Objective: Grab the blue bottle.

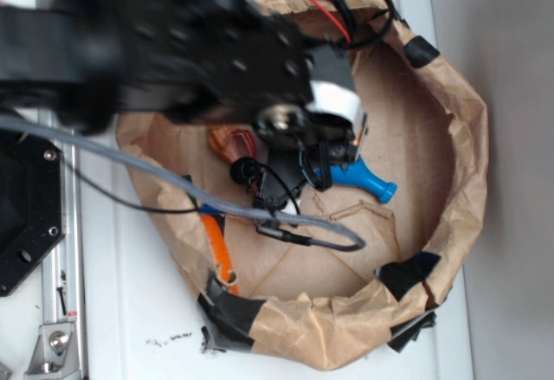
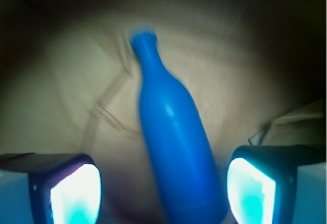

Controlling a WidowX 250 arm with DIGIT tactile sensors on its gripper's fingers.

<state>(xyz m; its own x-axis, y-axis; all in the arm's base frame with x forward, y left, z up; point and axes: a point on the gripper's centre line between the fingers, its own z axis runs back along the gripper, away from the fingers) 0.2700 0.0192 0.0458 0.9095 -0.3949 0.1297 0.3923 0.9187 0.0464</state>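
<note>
blue bottle lies btwn gripper pads, neck pointing away; jaws wide open w/ gaps both sides, holding nothing. all inside paper-walled bin.

The exterior view is brightly lit, the white worktop shading to a duller grey along its right edge. The black arm across the top left is smeared by motion blur, while a metal part on it throws a white glare. The wrist view is dim and soft throughout, dark toward the upper corners. The blue bottle is blurred at its outline, and the finger pads glow overexposed cyan-white at the bottom corners.
</note>
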